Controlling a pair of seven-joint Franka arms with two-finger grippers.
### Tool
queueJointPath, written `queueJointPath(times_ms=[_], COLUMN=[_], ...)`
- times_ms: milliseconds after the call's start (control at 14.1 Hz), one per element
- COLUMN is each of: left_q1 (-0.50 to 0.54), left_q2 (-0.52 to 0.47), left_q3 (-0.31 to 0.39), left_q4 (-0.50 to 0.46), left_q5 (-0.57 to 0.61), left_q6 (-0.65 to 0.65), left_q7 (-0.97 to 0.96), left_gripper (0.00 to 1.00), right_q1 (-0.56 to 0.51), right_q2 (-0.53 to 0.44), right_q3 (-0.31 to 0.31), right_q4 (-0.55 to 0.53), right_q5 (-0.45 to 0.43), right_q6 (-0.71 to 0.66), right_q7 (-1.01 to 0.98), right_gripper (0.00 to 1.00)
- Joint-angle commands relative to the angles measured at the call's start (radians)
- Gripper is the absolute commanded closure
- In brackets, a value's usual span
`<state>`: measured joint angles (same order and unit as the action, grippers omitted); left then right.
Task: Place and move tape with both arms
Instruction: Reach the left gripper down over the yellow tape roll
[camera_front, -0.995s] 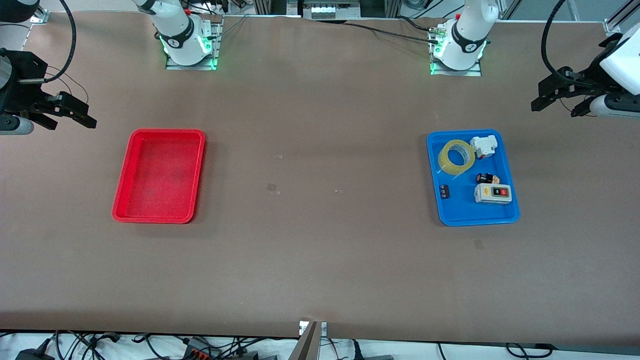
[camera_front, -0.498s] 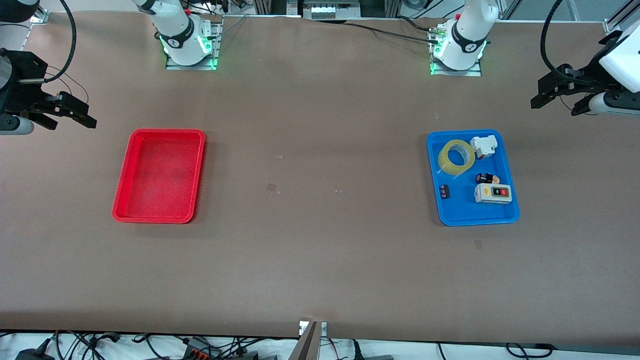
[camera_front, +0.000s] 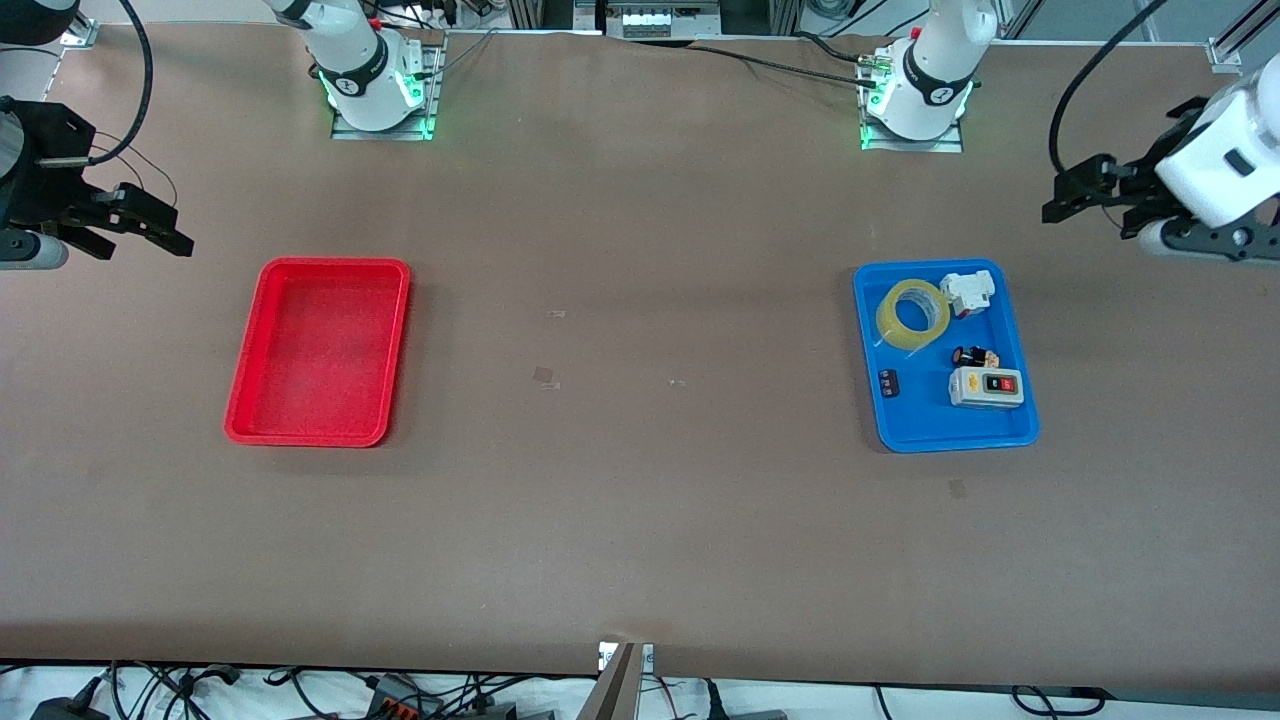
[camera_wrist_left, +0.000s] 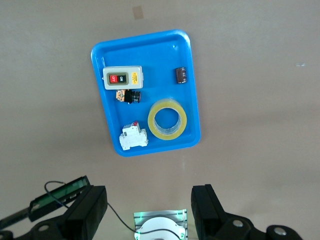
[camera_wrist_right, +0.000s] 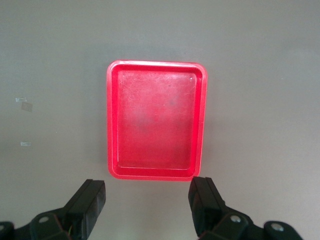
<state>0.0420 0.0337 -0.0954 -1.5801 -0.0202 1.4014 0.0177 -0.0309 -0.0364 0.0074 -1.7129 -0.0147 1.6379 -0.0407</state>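
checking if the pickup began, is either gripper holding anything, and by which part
Nothing is held. The left gripper and right gripper are both open and empty; the tape lies in the blue tray.

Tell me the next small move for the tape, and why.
Probably bring the open left gripper over the translucent yellow tape roll: it lies flat and ungripped in the blue plastic tray, while that gripper hangs off the tray toward the left arm's end.

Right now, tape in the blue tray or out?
In. The tape lies flat inside the blue tray, beside a white switch box; neither gripper touches it.
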Motion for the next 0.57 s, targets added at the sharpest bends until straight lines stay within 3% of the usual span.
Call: queueJointPath(times_ms=[0,213,498], left_q1=[0.013,0.015,0.015], left_q2=[-0.046,-0.058,-0.054], left_q3=[-0.012,-0.012,-0.012], left_q4=[-0.160,-0.306,-0.547], left_q5=[0.014,0.014,0.014], left_q6=[0.111,0.220,0.498], left_q7=[0.011,0.015,0.015], left_gripper=[0.00,0.00,0.00], right_q1=[0.000,0.002,0.002], right_q2=[-0.007,-0.005,-0.005], right_q3=[0.000,0.000,0.000], right_q4=[0.009,0.009,0.009], right_q5=[0.004,0.004,0.002], right_q6=[-0.015,-0.015,-0.013], right_q7=[-0.010,-0.007,-0.008], right_gripper=[0.00,0.00,0.00])
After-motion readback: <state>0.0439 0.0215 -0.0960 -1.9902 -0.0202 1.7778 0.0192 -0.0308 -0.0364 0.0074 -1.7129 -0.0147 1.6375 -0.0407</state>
